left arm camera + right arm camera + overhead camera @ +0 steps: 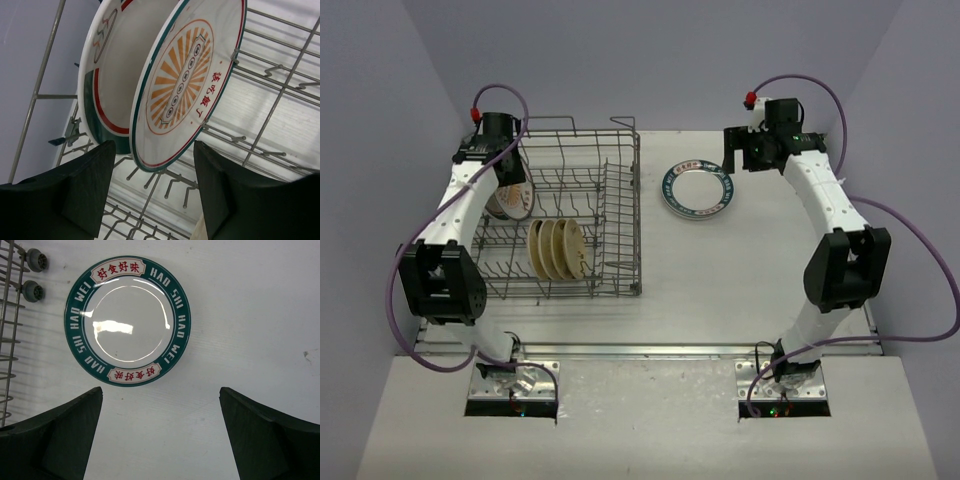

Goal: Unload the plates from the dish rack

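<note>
Plates part unloaded from the dish rack [636,205]: one is out and six are left inside, as far as the views show.

The left hand [155,165] reaches down into the rack's left side. Its jaws are partly open either side of the rim of an upright sunburst plate [185,85] and do not look clamped on it. A red-and-green banded plate [115,65] stands just behind. Four tan plates [557,248] stand in a row near the rack's middle. The right hand [160,405], wide open and holding nothing, hovers over a green-rimmed plate [127,320] lying flat on the worktop [740,270] beside the rack. Both arms stretch forward from their bases.
</note>
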Controlling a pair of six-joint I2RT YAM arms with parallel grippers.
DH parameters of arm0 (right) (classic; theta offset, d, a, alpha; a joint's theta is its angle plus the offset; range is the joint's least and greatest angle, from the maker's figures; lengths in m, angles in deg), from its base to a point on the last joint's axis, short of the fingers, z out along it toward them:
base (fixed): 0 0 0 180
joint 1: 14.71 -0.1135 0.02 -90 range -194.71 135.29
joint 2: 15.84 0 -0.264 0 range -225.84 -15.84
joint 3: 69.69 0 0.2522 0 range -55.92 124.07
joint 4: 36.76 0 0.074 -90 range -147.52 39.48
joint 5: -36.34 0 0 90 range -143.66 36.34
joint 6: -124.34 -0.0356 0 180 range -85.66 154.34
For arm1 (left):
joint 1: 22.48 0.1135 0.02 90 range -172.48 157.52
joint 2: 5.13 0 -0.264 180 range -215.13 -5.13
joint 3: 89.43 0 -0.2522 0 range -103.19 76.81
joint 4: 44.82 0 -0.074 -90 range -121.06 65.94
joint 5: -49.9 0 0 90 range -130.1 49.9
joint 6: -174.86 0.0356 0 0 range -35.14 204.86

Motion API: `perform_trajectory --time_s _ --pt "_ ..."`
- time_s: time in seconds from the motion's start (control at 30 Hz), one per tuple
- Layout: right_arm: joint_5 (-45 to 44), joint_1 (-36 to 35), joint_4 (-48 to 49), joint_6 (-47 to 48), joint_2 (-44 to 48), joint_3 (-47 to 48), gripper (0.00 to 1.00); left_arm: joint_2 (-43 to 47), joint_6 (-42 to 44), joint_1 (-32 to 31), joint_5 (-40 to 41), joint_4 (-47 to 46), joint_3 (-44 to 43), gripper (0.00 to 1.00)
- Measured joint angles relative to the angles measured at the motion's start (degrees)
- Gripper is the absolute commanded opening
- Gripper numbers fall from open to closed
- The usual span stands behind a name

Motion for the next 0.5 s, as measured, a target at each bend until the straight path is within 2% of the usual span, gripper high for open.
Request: perform_trajectory --time_s 0.23,0.37,0.43,0.5 --pt "1.15 -0.02 0.33 -0.43 1.34 -1.48 0.99 -3.62 0.81 0.74 -0.56 -2.53 0.00 0.40" --pt "1.34 -0.02 0.62 -0.48 2.08 -2.57 0.99 -3.60 1.99 0.75 -0.73 -4.57 0.02 0.12" --pt "1.55 -0.02 0.90 -0.58 2.29 -2.83 0.99 -3.34 3.08 0.79 -0.92 -5.78 0.21 0.01" --pt "1.99 -0.03 1.24 -0.74 2.42 -2.99 0.99 -2.79 4.67 0.83 -0.79 -6.70 0.58 0.00"
